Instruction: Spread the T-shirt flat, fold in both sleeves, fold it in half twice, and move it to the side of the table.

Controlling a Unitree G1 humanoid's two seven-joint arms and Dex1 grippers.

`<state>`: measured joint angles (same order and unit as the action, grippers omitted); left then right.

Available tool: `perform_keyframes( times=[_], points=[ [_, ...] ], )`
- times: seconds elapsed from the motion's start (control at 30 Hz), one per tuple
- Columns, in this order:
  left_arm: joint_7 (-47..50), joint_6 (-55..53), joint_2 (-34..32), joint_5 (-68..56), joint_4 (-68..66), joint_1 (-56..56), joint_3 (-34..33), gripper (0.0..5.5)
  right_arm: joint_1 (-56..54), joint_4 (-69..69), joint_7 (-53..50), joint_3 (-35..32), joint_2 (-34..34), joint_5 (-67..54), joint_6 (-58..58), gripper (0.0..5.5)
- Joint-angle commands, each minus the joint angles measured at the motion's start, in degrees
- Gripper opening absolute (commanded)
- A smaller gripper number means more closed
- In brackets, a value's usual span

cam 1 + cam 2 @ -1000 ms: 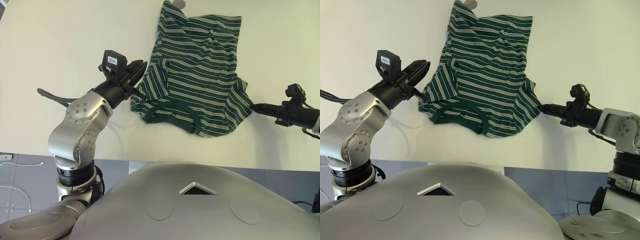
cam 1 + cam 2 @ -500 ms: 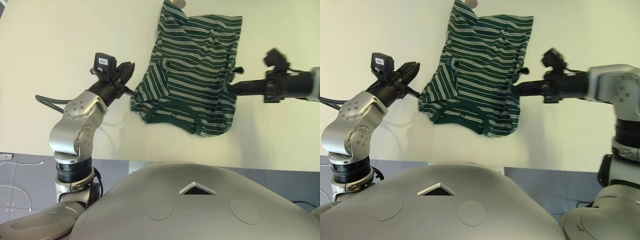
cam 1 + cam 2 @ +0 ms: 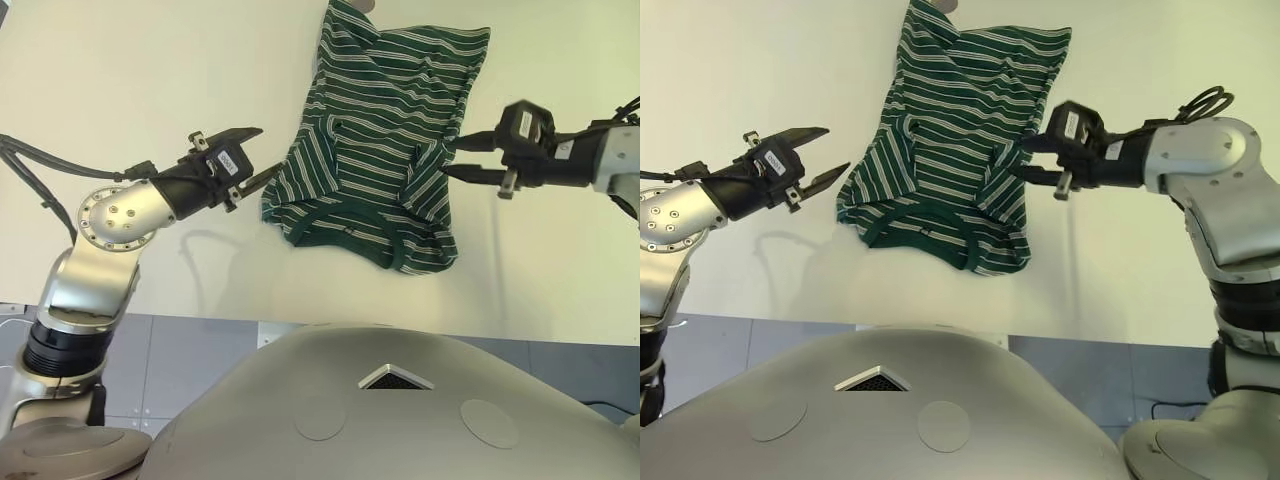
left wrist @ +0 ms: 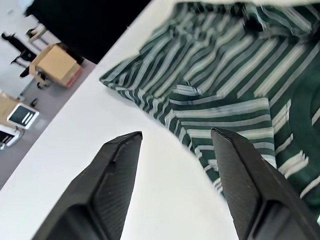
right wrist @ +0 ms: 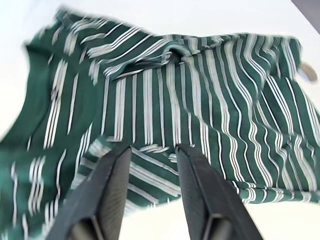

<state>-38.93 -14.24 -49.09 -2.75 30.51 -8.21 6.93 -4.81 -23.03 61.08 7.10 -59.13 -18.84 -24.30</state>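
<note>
The green striped T-shirt lies rumpled on the white table, toward its far side, with its collar at the near edge and its right sleeve turned in over the body. The left pincer stands just beside the left sleeve with its fingers apart and grips nothing. The right pincer is at the shirt's right edge, also with fingers apart.

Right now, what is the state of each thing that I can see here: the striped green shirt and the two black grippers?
Dark green T-shirt with white stripes: lying rumpled on the pale table, not flat, the sleeve on the robot's right turned in over the body.
Left gripper: open, empty, beside the shirt's left edge.
Right gripper: open, empty, at the turned-in sleeve.
</note>
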Motion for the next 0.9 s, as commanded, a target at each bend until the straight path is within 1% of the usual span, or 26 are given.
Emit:
perform_keyframes(
  times=[0.03, 0.1, 0.17, 0.23, 0.3, 0.4, 0.5, 0.57, 0.63, 0.73, 0.77, 0.8, 0.83, 0.9],
  points=[
    [-6.4, 26.2, -13.9, 17.6, -17.3, 5.7, 6.1, 2.56, 10.2, 14.5, 7.2, 0.6, -7.1, 13.4, 38.6, 1.64],
    [-7.2, 31.3, -14.3, 20.1, -20.1, 7.1, 7.9, 2.56, 13.1, 17.9, 5.8, 1.2, -6.4, 16.2, 47.0, 1.64],
    [-7.9, 34.6, -12.6, 21.4, -20.9, 7.8, 10.3, 2.56, 15.3, 20.7, 3.6, 2.5, -4.9, 20.1, 55.3, 1.64],
    [-8.1, 37.0, -9.9, 22.4, -22.3, 8.7, 12.4, 2.56, 16.1, 22.8, 2.0, 3.6, -3.3, 23.1, 61.2, 1.64],
    [-7.4, 39.5, -7.1, 23.8, -24.5, 9.8, 14.3, 2.56, 15.8, 23.0, 0.8, 4.5, -1.5, 24.1, 64.0, 1.64],
    [-6.8, 41.3, -3.0, 25.2, -26.4, 11.2, 16.6, 2.56, 13.4, 22.4, -0.8, 5.6, 0.8, 24.3, 65.1, 1.64],
    [-6.6, 42.0, -0.3, 26.6, -28.3, 13.0, 18.1, 2.56, 10.6, 22.0, -1.7, 6.5, 3.0, 24.8, 63.8, 1.64],
    [-7.2, 42.9, 0.2, 27.2, -29.7, 14.0, 18.9, 2.59, 10.2, 22.3, -2.0, 7.3, 3.3, 26.0, 63.4, 1.31],
    [-7.9, 43.8, 0.4, 27.5, -30.9, 14.8, 19.8, 2.26, 10.4, 22.6, -2.3, 7.8, 3.3, 27.3, 63.4, 0.93],
    [-11.1, 42.1, 0.9, 25.0, -31.9, 15.3, 21.0, 1.63, 10.3, 22.2, -1.3, 8.4, 3.2, 26.8, 61.1, 0.31],
    [-14.1, 39.5, 0.5, 22.3, -30.9, 14.6, 21.1, 1.52, 10.3, 21.3, -0.4, 8.7, 3.0, 25.8, 59.0, 0.19],
    [-18.2, 34.4, -0.5, 18.0, -28.0, 13.1, 21.1, 1.30, 10.6, 19.5, 1.5, 8.8, 2.3, 23.5, 55.1, 0.01],
    [-23.2, 27.6, -2.7, 12.9, -23.8, 10.9, 21.3, 1.15, 11.7, 16.2, 4.7, 9.1, 0.4, 19.6, 48.7, 0.00],
    [-30.7, 13.5, -7.4, 2.0, -14.0, 6.3, 21.1, 0.79, 15.8, 6.7, 13.0, 9.1, -7.0, 8.0, 32.9, 0.00]
  ],
)
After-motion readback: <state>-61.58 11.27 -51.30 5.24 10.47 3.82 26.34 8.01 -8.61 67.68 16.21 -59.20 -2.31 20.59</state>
